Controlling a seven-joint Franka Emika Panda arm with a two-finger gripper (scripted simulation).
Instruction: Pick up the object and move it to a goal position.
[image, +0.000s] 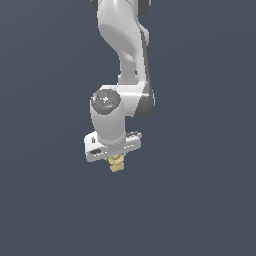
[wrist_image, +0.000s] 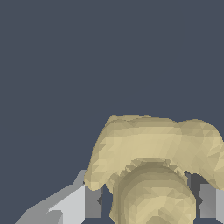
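Okay, your end effector (image: 116, 159) was pinching the object (image: 116, 164) between its fingers (wrist_image: 92, 202). That knobbly shape gave poor contact, so a fast move could have shaken it loose.

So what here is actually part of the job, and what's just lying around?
Part of the job:
- the tan lumpy object, held under the arm
- the gripper, its fingers on either side of the object

Lying about:
- nothing else shows, only the plain dark blue-grey background

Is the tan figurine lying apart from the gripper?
No: the tan figurine sits directly under the gripper, between its fingers.
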